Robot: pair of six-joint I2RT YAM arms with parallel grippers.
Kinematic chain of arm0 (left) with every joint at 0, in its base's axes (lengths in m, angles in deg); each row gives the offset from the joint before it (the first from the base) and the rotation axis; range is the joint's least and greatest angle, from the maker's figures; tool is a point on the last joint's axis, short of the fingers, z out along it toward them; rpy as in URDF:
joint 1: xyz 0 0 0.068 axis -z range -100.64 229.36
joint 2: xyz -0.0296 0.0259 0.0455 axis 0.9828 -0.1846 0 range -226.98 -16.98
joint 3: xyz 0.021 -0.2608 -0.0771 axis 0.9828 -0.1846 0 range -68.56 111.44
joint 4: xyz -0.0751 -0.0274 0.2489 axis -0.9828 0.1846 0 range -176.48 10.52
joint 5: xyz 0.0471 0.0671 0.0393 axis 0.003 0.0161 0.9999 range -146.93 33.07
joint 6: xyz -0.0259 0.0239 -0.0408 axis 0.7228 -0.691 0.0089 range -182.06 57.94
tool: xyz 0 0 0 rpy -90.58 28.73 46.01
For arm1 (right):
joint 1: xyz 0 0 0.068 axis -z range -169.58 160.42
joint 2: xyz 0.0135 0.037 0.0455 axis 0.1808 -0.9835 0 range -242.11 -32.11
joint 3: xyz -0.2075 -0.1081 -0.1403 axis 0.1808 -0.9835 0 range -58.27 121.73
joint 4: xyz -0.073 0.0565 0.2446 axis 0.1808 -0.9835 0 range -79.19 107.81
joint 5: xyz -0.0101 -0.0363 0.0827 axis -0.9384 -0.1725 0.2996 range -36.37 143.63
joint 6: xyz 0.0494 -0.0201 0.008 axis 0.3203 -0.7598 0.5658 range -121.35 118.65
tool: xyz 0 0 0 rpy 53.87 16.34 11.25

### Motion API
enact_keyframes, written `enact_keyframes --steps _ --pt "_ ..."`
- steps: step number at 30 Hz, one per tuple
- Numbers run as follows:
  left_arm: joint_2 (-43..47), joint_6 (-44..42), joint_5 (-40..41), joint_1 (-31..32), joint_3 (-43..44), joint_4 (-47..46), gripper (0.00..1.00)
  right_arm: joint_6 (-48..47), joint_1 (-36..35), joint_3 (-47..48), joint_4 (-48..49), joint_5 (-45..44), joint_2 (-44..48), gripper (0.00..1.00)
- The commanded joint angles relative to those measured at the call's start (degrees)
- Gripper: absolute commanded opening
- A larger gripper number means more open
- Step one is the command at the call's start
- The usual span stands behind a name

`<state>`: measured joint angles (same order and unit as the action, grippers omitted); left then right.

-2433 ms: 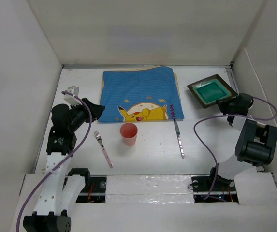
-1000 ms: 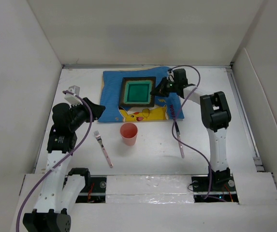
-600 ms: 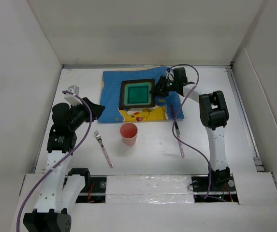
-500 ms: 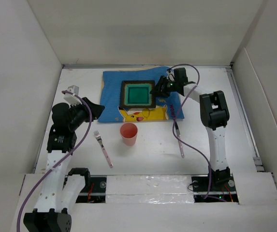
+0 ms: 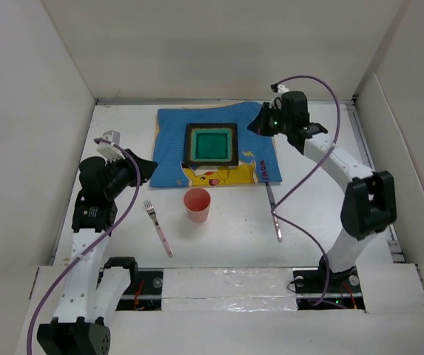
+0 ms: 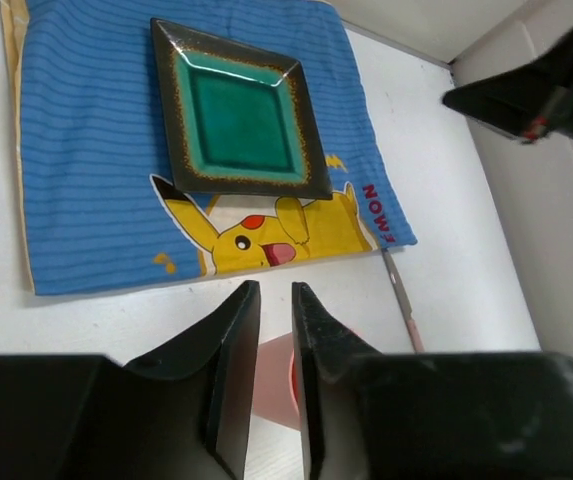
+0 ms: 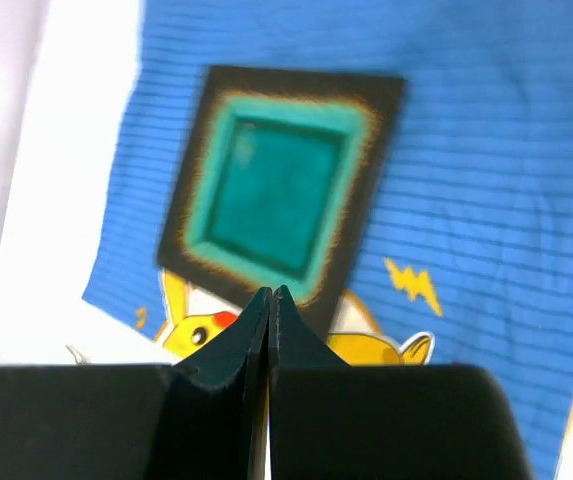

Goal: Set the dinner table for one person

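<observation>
A square green plate with a dark rim (image 5: pixel 211 144) lies on the blue Pikachu cloth (image 5: pixel 171 144) at the back of the white dinner table (image 5: pixel 322 200). A pink cup (image 5: pixel 197 205), a fork (image 5: pixel 157 227) and a knife (image 5: pixel 274 207) lie on the table in front of the cloth. My right gripper (image 5: pixel 254 126) is shut and empty, raised over the cloth's right edge, apart from the plate (image 7: pixel 276 185). My left gripper (image 5: pixel 152 166) hovers left of the cloth, jaws almost shut with a narrow gap, empty. The cup (image 6: pixel 271 380) shows behind its tips (image 6: pixel 276 287).
White walls enclose the table at the left, back and right. The right arm's purple cable hangs over the knife (image 6: pixel 401 300). The cloth's front edge lies just behind the cup.
My right arm carried the plate from the back right of the table onto the cloth, let go of it, and drew back up and to the right. The left arm has not moved.
</observation>
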<state>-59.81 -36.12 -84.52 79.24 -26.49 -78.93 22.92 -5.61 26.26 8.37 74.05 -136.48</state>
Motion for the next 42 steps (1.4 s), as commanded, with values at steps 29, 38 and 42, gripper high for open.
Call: enact_keyframes --steps 29,38,42 --pt "-0.85 -0.09 -3.08 -0.41 -0.49 -3.16 0.32 -11.18 -38.64 -8.07 -8.08 -30.26 9.89 0.00" --pt "0.02 0.08 -3.78 -0.41 -1.11 -3.33 0.32 -13.72 -19.85 8.88 -9.99 -33.07 5.00 0.00" --pt "-0.77 -0.01 -3.95 -0.41 -0.67 -3.33 0.32 -13.99 -11.93 20.98 -12.10 -32.99 -3.18 0.00"
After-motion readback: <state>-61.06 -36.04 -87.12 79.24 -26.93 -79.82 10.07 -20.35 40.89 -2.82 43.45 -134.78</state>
